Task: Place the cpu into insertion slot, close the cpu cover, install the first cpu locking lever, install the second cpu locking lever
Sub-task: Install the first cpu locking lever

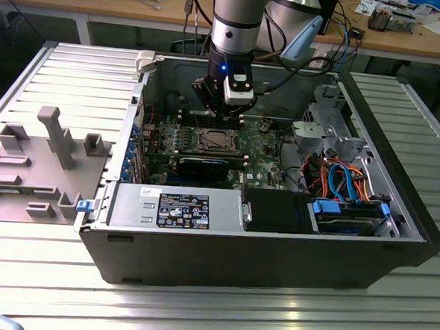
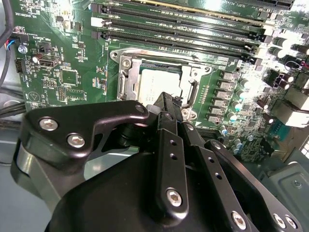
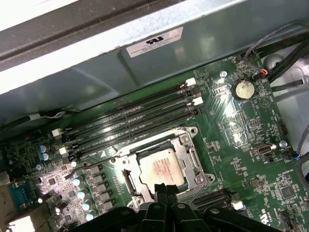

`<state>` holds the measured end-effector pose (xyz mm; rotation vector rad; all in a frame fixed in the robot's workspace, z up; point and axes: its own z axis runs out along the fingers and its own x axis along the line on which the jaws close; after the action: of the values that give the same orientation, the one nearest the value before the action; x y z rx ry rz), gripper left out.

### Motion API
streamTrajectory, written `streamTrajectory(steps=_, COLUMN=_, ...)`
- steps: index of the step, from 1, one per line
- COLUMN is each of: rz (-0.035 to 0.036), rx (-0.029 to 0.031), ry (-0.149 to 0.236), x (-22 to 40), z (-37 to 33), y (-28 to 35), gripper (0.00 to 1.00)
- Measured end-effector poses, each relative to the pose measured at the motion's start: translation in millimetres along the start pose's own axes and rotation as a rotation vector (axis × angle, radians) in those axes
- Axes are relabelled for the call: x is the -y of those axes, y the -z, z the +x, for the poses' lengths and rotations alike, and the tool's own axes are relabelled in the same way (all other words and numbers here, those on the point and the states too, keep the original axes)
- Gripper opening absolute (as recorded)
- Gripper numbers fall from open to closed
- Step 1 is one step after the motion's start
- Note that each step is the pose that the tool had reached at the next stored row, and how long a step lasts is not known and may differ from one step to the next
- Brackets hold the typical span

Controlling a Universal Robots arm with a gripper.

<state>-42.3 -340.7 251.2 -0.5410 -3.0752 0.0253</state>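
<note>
Black two-finger gripper (image 3: 166, 189) pressed together, empty, tips by thin silvery cpu cover (image 3: 191, 157). Dull grey square cpu (image 1: 216, 141) seated in metal-rimmed insertion slot (image 3: 186, 140), exterior view centre. Risk: tips slip, gouge green circuit board (image 3: 231, 145)

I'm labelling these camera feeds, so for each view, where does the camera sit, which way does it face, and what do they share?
Exterior view: off the arm, above the computer case, looking down into it; arm and gripper hang over the board.
First wrist view: on the arm, looking past the gripper's tip at the cpu and memory slots.
Second wrist view: on the arm, behind the gripper's black body, facing the cpu.
Shared: all three show the seated cpu.
</note>
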Motion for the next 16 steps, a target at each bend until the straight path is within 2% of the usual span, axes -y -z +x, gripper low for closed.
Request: streamTrajectory(steps=16, rz=0.0004, rx=0.0005, ry=0.029, x=0.0, z=0.0, y=0.0, gripper=0.11)
